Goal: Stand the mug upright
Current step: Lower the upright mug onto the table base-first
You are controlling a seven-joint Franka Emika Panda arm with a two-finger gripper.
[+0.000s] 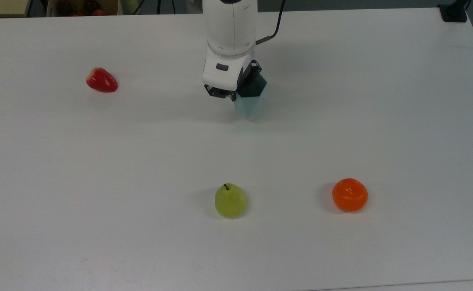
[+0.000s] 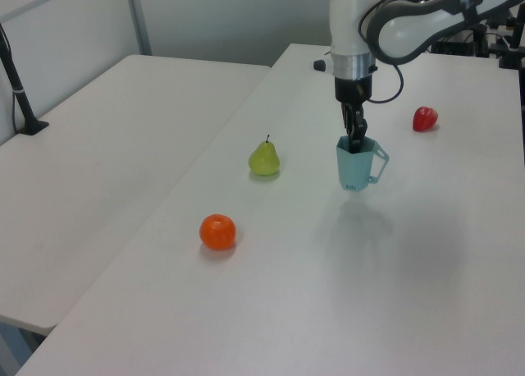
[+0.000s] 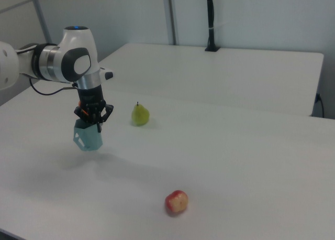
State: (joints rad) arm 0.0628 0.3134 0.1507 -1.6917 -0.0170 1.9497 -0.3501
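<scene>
The mug (image 1: pixel 252 107) is pale blue-teal with flat faceted sides, and a small handle shows in the left view. It hangs upright, mouth up, in my gripper (image 1: pixel 240 91), which is shut on its rim with one finger inside the mouth. Seen in the left view, the mug (image 2: pixel 353 167) is beneath the gripper (image 2: pixel 356 139), with its base close to the white table (image 2: pixel 271 294). I cannot tell whether the base touches. From the right view, the mug (image 3: pixel 88 139) hangs under the gripper (image 3: pixel 91 120).
A green pear (image 1: pixel 230 201) and an orange (image 1: pixel 349 195) lie near the top view's bottom edge. A red strawberry-like fruit (image 1: pixel 101 80) lies at the top view's left. A second table (image 2: pixel 98 171) adjoins on the left view's left.
</scene>
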